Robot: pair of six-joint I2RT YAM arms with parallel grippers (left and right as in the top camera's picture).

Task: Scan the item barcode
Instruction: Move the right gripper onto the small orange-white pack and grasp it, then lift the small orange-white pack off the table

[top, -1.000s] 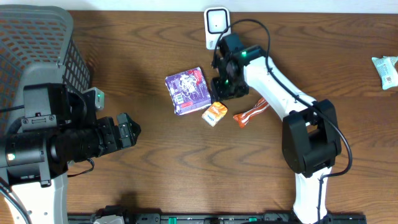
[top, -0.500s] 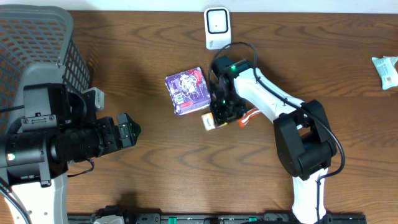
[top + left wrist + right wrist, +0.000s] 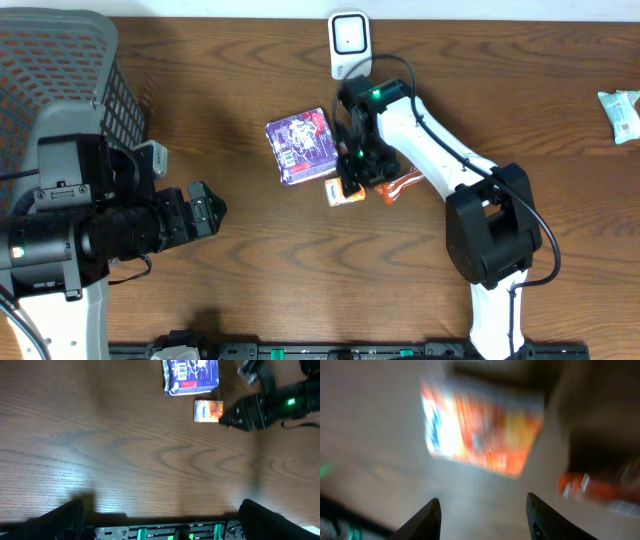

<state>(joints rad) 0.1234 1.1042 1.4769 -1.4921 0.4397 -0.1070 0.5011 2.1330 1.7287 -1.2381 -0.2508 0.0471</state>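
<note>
Orange box point(image 3: 480, 430) just ahead of spread right gripper point(image 3: 484, 515)

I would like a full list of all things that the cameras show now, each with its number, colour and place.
table: one, brown wood, under everything
basket: one, grey, top left of the overhead view
scanner: one, white, top middle of the table
purple packet: one, purple, middle of the table
small box: one, orange and white, beside the purple packet's lower right corner
wrapper: one, orange, right of the small box, partly hidden
pale packet: one, pale green and white, right edge
left arm: one, mostly black, lower left, jaws open and empty
right arm: one, white and black, reaching over the small box, jaws open
</note>
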